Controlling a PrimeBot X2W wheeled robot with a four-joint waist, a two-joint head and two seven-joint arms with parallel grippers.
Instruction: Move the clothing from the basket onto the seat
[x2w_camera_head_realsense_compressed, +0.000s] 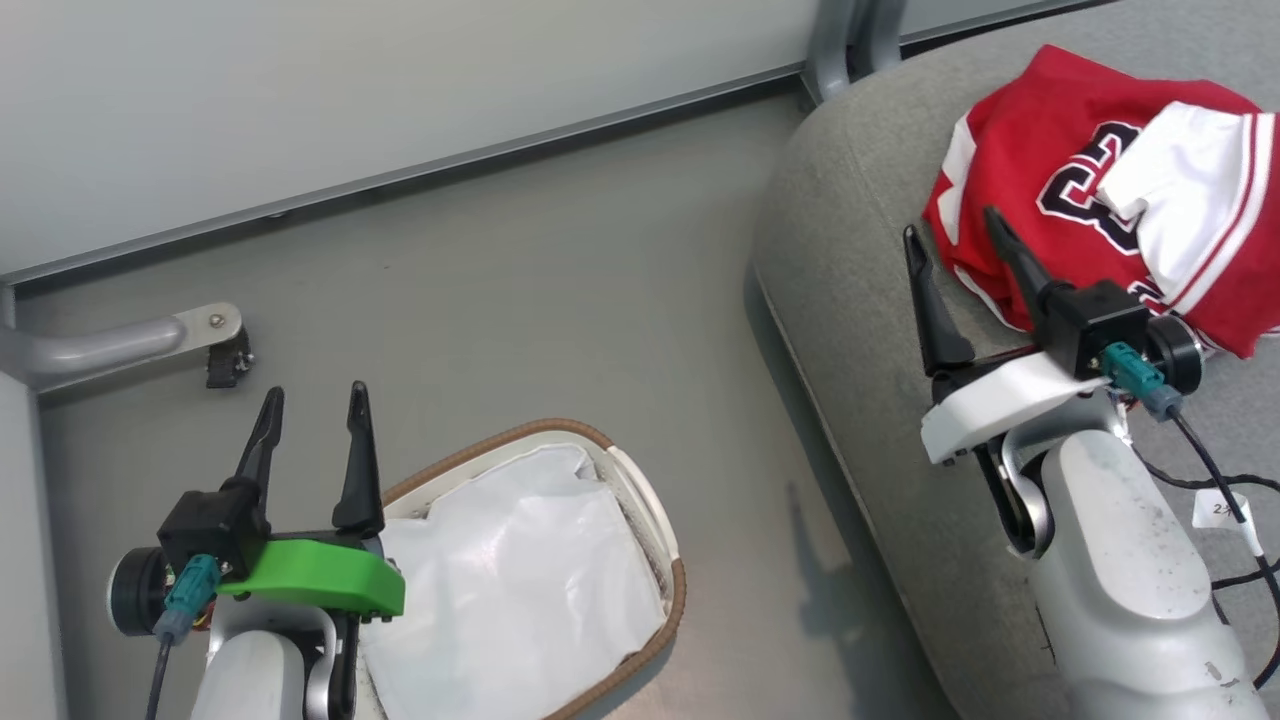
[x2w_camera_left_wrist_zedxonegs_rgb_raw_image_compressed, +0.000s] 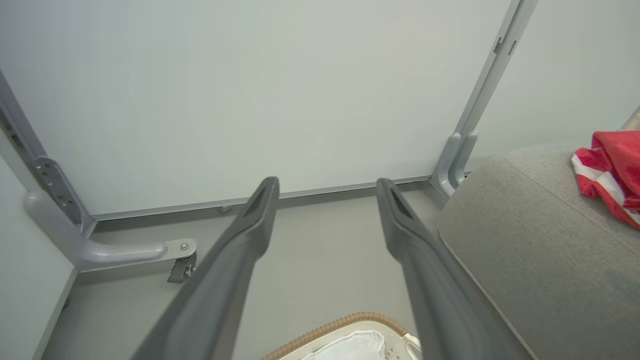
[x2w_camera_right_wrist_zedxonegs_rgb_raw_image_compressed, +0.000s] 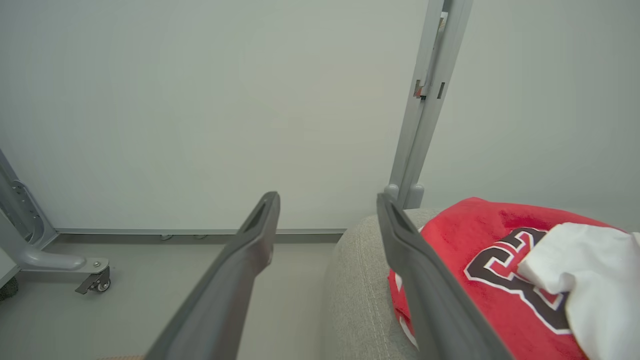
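Red clothing rests on the seat beside my open, empty right end effector; I judge the basket emptied.

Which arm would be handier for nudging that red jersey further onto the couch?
Right. The right tool, open, hangs over the seat beside the clothing; the left tool sits across the floor at the basket.

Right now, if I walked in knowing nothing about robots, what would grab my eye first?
The bright red jersey with big black numerals, heaped on the grey couch at the head view's upper right. Next, the oval basket at bottom centre, lined with a white sheet, and two open pincers: the left pincer beside the basket, the right pincer over the couch by the jersey.
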